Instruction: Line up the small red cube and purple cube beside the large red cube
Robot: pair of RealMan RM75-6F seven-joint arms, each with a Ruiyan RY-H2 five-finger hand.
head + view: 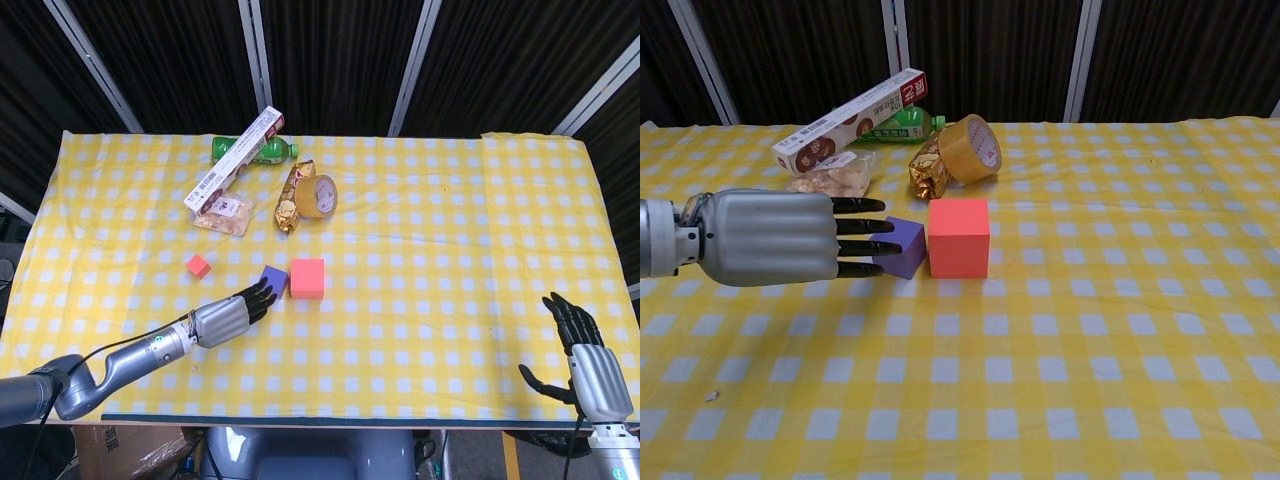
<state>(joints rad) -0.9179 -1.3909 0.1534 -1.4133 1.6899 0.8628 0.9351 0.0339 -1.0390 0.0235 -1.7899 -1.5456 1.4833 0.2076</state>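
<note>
The large red cube stands mid-table. The purple cube sits right against its left side. The small red cube lies apart, further left; in the chest view my left hand hides it. My left hand lies low over the cloth with straight fingers, holding nothing. Its dark fingertips reach the purple cube's left face. My right hand hangs open above the table's near right part, far from the cubes.
At the back left lie a long red-and-white box, a green bottle, a snack bag, a gold wrapper and a roll of tape. Yellow checked cloth covers the table.
</note>
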